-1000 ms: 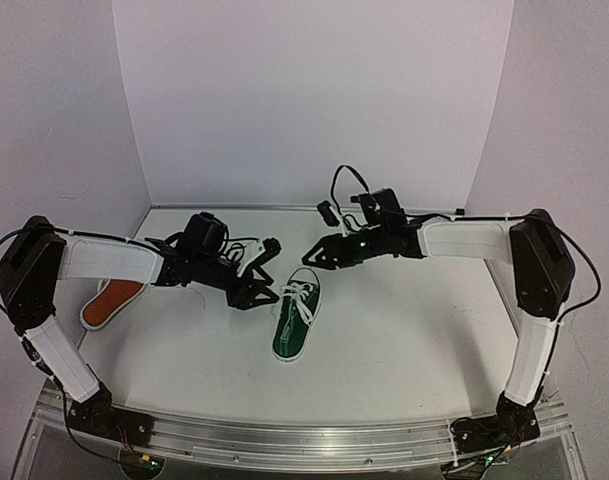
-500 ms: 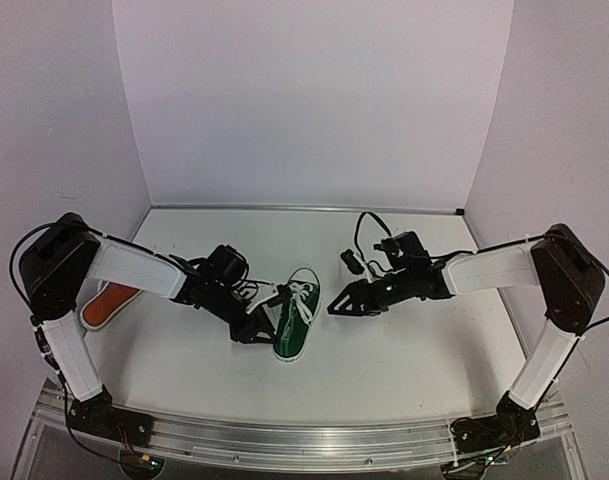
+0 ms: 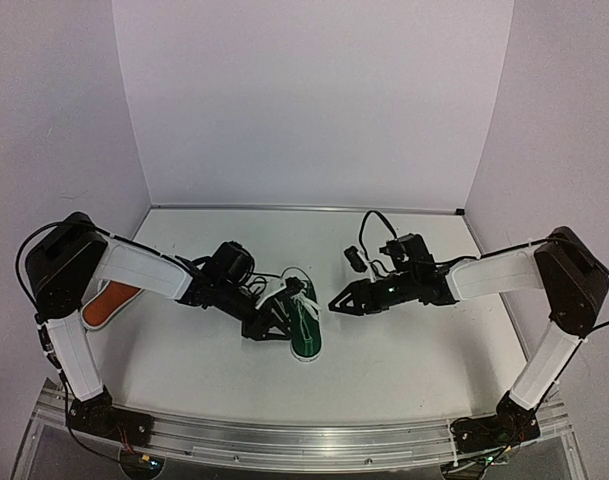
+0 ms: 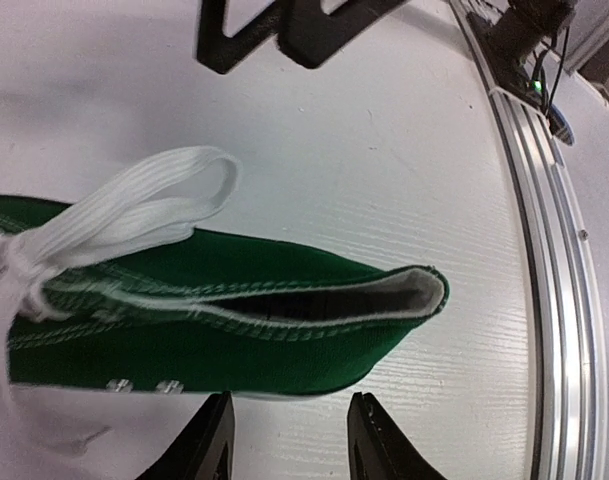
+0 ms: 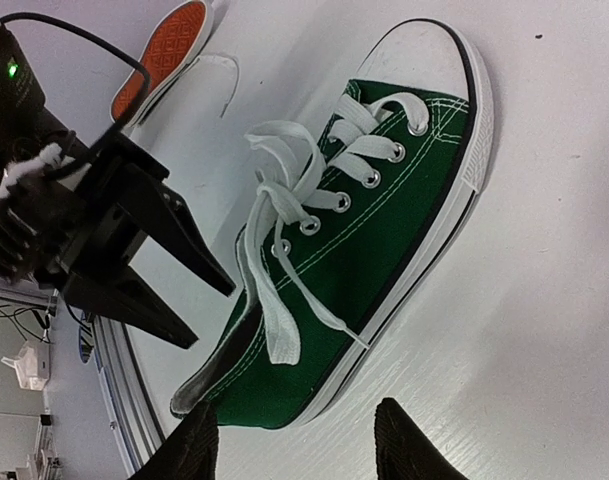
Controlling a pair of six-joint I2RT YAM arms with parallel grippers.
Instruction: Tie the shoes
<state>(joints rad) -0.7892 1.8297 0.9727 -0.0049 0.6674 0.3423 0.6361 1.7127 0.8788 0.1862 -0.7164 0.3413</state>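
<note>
Green shoe (image 3: 304,322) mid-table, laces (image 5: 294,190) tied in a bow. Both open-jawed: left gripper (image 3: 274,322) at heel, right gripper (image 3: 334,305) alongside. Nudge heel with left gripper to straighten the shoe.

Robotics lab bench: a white tabletop (image 3: 424,345) boxed in on three sides by plain pale backdrop panels (image 3: 314,100), an aluminium rail (image 3: 304,436) along the near edge, and exposed wiring (image 3: 127,444) with a green indicator light (image 3: 147,462).

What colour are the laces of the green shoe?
The laces are white; the right wrist view shows them best.
</note>
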